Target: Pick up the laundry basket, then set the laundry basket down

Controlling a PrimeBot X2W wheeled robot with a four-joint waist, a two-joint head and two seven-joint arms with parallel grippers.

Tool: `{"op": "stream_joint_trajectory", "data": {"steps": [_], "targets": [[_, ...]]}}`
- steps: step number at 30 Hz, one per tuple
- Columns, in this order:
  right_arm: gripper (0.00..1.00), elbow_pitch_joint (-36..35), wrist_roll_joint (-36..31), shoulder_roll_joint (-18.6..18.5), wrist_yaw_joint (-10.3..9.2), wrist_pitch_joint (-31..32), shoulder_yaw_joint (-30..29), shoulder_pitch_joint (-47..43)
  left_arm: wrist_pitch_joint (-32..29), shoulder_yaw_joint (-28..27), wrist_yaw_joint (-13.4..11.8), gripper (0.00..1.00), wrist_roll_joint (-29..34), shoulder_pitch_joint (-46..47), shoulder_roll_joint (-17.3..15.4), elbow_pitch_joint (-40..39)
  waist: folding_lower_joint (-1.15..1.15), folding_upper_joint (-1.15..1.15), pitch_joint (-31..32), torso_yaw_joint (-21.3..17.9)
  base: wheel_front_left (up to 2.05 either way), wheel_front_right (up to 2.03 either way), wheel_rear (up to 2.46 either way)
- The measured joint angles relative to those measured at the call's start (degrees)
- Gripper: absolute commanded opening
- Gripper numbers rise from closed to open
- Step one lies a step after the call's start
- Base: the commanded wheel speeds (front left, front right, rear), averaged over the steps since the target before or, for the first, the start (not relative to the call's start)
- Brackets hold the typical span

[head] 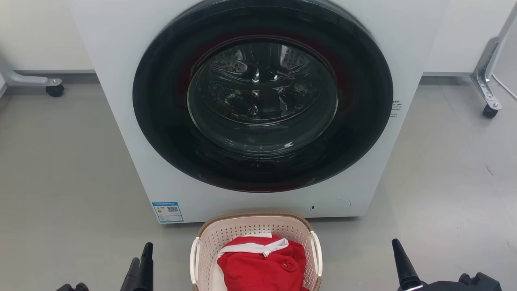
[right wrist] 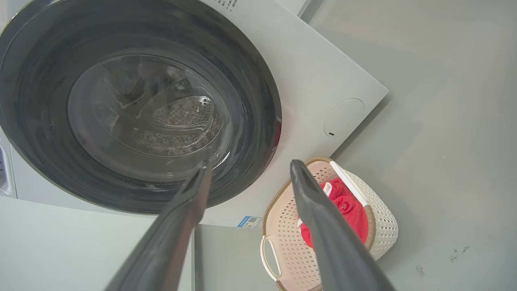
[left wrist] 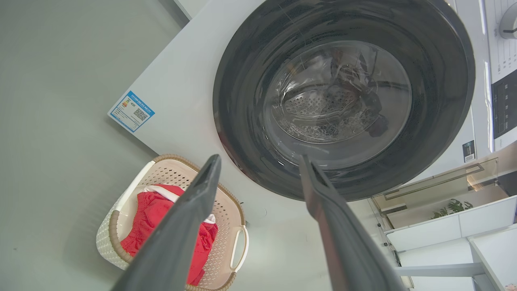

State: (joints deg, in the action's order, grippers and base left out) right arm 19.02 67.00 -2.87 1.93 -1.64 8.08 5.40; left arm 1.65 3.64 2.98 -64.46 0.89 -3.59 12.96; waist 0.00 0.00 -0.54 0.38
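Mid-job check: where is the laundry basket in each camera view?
Head view: laundry basket bottom centre, in front of the washer.
Left wrist view: basket lower left.
Right wrist view: basket lower right of centre.
Shared landmark: the blue label on the washer's lower corner.

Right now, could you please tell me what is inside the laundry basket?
A crumpled red garment with white trim lies in the laundry basket. It covers the basket's floor, so anything underneath is hidden.

The light is bright, even and soft, so the washer (head: 117, 121) leaves only a faint shadow on the grey floor (head: 60, 182). Small white glints lie on its door glass (head: 262, 97). Both wrist views stretch the round door (left wrist: 238, 89) into an oval.
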Motion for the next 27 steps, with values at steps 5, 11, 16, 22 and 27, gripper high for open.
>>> {"op": "stream_joint_trajectory", "data": {"steps": [5,11,16,22,27], "targets": [[1.0,0.03,-4.59,-0.35,-0.98,-1.02,1.98,0.19,1.03,1.8,-0.82,1.0,6.0,0.0,-0.65,-0.67,0.0,0.0,-0.06,0.01,0.0,0.0,0.0],[1.0,0.32,-10.02,-0.69,-1.91,-2.09,4.36,0.81,2.07,3.6,-2.02,1.0,12.66,0.0,-1.56,-1.02,0.0,0.0,-0.09,0.01,0.0,0.0,0.0],[1.0,0.37,-14.24,-0.8,-2.5,-3.18,6.17,1.29,3.16,4.54,-2.78,1.0,17.62,-0.02,-1.75,-1.31,0.0,0.0,-0.08,0.04,0.0,0.0,0.0],[1.0,0.54,-19.04,-0.85,-3.47,-4.54,8.12,1.35,4.56,5.64,-3.86,1.0,23.06,-0.2,-1.86,-1.89,0.0,0.0,-0.02,0.09,0.0,0.0,0.0],[1.0,0.63,-22.94,-0.88,-4.03,-5.59,9.73,1.47,5.59,6.47,-4.57,1.0,27.35,-0.26,-1.97,-2.3,0.0,0.0,0.02,0.12,0.0,0.0,0.0]]}}
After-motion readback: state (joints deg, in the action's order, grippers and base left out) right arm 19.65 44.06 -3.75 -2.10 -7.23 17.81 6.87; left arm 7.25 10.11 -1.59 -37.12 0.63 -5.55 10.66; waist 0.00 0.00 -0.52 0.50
